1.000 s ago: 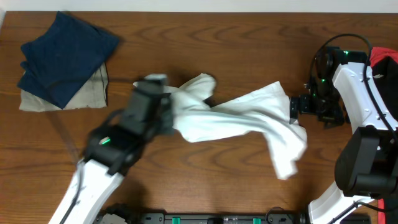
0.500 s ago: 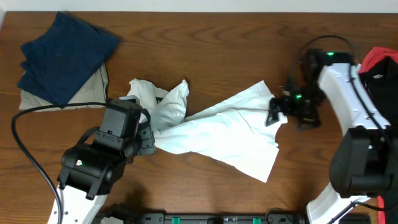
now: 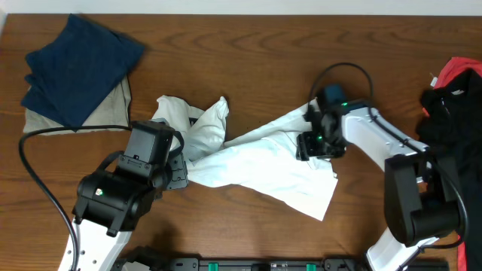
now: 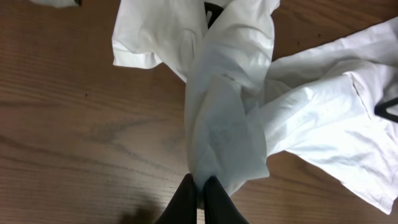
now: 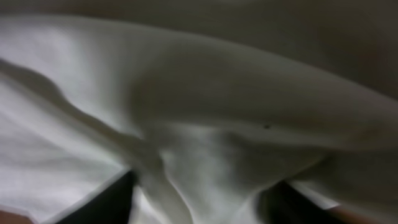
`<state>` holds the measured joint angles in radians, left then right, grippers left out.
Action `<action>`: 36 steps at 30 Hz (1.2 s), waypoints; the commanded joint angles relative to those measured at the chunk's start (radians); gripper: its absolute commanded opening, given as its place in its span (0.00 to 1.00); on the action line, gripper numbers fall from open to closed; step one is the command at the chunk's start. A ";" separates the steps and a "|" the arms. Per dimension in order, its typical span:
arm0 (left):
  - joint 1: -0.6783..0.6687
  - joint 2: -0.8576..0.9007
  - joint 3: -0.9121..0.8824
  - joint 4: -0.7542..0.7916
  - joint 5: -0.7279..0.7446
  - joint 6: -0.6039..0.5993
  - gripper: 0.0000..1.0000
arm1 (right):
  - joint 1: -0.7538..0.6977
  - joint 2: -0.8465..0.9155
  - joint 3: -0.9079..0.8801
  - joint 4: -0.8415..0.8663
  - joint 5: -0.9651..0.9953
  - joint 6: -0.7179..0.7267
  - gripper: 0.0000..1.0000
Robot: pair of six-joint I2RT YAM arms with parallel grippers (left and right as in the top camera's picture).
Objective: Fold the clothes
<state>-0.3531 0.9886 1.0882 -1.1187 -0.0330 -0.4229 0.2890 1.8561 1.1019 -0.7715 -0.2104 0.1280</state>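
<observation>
Step in hand, by the look of it: flattening. White T-shirt point(image 3: 256, 162) lies twisted on the table point(image 3: 301, 60); left gripper point(image 4: 198, 186) pinches its eight-o'clock end tight, right gripper point(image 3: 309, 144) straddles fabric at three o'clock, grip unclear. Next, probably, drawing both ends apart.

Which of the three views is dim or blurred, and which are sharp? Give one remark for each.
Overhead: evenly lit, T-shirt and table grain sharp. Left wrist: sharp, faint shadow beside the left gripper. Right wrist: dim, out of focus, white cloth filling the frame.

Matt cloth T-shirt point(image 3: 256, 162), smooth wooden table point(image 3: 263, 60)
</observation>
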 commanded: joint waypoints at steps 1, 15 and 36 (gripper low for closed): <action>0.008 -0.001 0.002 -0.003 -0.004 -0.015 0.06 | 0.042 0.001 -0.020 0.017 0.061 0.010 0.25; 0.008 -0.001 0.002 -0.066 -0.005 -0.040 0.06 | -0.209 0.001 0.501 -0.257 0.241 0.040 0.01; 0.008 -0.001 0.002 -0.058 0.017 -0.072 0.06 | -0.341 0.002 0.451 -0.433 -0.075 -0.084 0.50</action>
<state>-0.3531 0.9894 1.0863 -1.1774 -0.0143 -0.4789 -0.0994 1.8565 1.6245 -1.2022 -0.1421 0.1238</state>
